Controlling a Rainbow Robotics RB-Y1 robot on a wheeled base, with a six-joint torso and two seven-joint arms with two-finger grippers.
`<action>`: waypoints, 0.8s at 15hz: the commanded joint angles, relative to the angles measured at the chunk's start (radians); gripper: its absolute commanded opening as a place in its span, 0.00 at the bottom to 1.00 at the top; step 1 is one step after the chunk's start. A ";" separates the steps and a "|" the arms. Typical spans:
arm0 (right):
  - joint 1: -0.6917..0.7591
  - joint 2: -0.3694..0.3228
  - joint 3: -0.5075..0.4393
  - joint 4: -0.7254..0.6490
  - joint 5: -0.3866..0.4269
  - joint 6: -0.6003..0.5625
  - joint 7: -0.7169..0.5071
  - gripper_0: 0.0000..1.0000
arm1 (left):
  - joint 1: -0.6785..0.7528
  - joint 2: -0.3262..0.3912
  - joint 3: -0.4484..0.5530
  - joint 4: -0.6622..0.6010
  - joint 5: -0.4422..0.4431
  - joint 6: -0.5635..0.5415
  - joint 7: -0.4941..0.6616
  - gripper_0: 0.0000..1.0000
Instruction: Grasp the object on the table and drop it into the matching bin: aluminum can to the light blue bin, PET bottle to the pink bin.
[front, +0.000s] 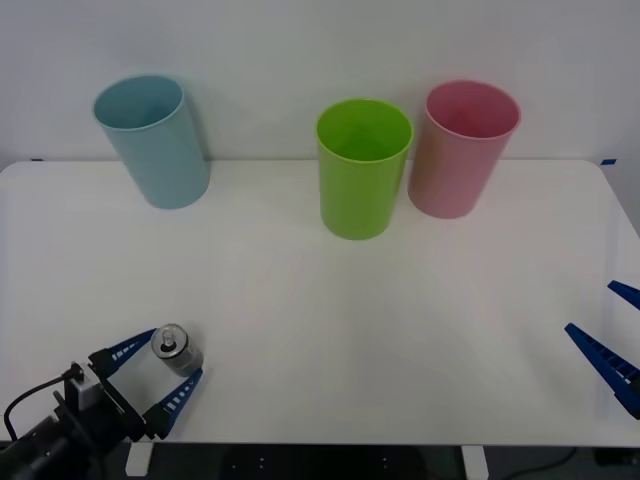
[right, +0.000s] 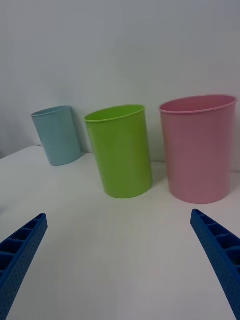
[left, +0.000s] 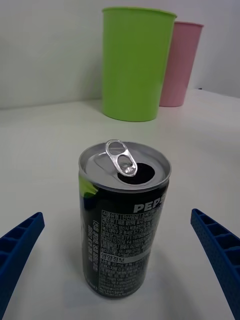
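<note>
front view: you're at the grasp step. your left gripper (front: 158, 377) sits at the near left of the bench (front: 400, 320), fingers spread with the can (front: 175, 349) upright between them, not yet pinched. next, close, then carry to the light blue bin (front: 152, 140).

right wrist view: your right gripper (right: 120, 260) waits, fingers spread, facing the green bin.

left wrist view: the can (left: 124, 220) stands centred, clear of both fingers (left: 17, 250).

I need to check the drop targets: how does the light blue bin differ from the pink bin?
The light blue bin stands at the table's far left; the pink bin stands right of centre. The pink bin has the green bin close beside it; the light blue bin stands apart. Both are upright and open.
</note>
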 joint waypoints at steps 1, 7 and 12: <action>0.000 0.000 0.000 0.000 0.000 0.000 0.000 1.00 | -0.043 -0.001 -0.006 0.043 -0.004 0.000 -0.003 1.00; 0.000 0.000 0.000 0.000 0.000 0.000 0.000 1.00 | -0.076 -0.001 -0.021 0.063 -0.011 0.018 -0.002 1.00; 0.000 0.000 0.000 0.000 0.000 0.000 0.000 1.00 | -0.081 -0.004 -0.021 0.063 -0.012 0.021 0.000 0.67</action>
